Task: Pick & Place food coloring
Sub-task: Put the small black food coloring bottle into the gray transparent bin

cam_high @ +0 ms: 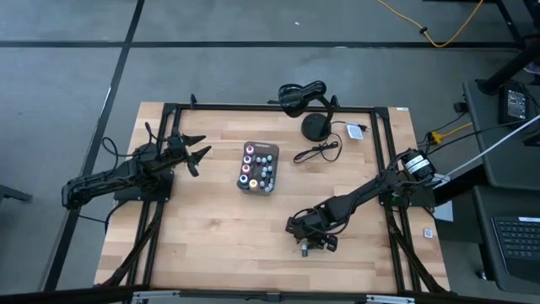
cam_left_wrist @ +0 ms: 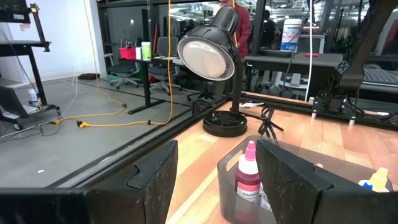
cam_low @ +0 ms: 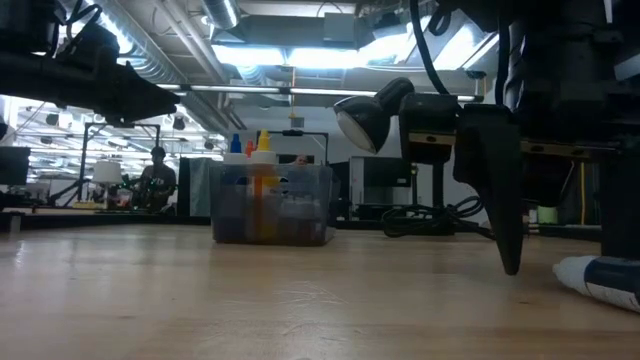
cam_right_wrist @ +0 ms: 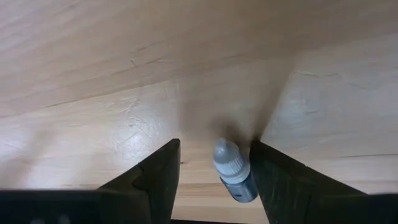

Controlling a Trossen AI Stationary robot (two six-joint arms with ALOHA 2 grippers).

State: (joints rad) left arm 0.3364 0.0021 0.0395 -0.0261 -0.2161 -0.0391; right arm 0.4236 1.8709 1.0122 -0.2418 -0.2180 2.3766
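A food coloring bottle [cam_right_wrist: 233, 173] with a white cap lies on its side on the wood near the table's front edge; it also shows in the low view [cam_low: 600, 280]. My right gripper [cam_right_wrist: 214, 146] slants down over it, open, one finger on each side. More food coloring bottles stand upright in the gray tray [cam_high: 241, 184] at mid-table; one pink bottle [cam_left_wrist: 249, 177] shows in the left wrist view. My left gripper [cam_high: 201, 152] hangs level and open left of the tray, with nothing between its fingers. My right gripper straddles the lying bottle from above, fingers slanting down. One finger [cam_right_wrist: 280, 186] stands right beside the bottle's body [cam_right_wrist: 244, 186]. I cannot tell whether it touches. The bottle rests flat on the table.
A black desk lamp [cam_high: 314, 125] on a round base stands at the far edge, and its cable [cam_high: 316, 152] trails toward the tray. A black frame [cam_high: 253, 107] runs around the table top. Bare wood lies between the tray and my right gripper.
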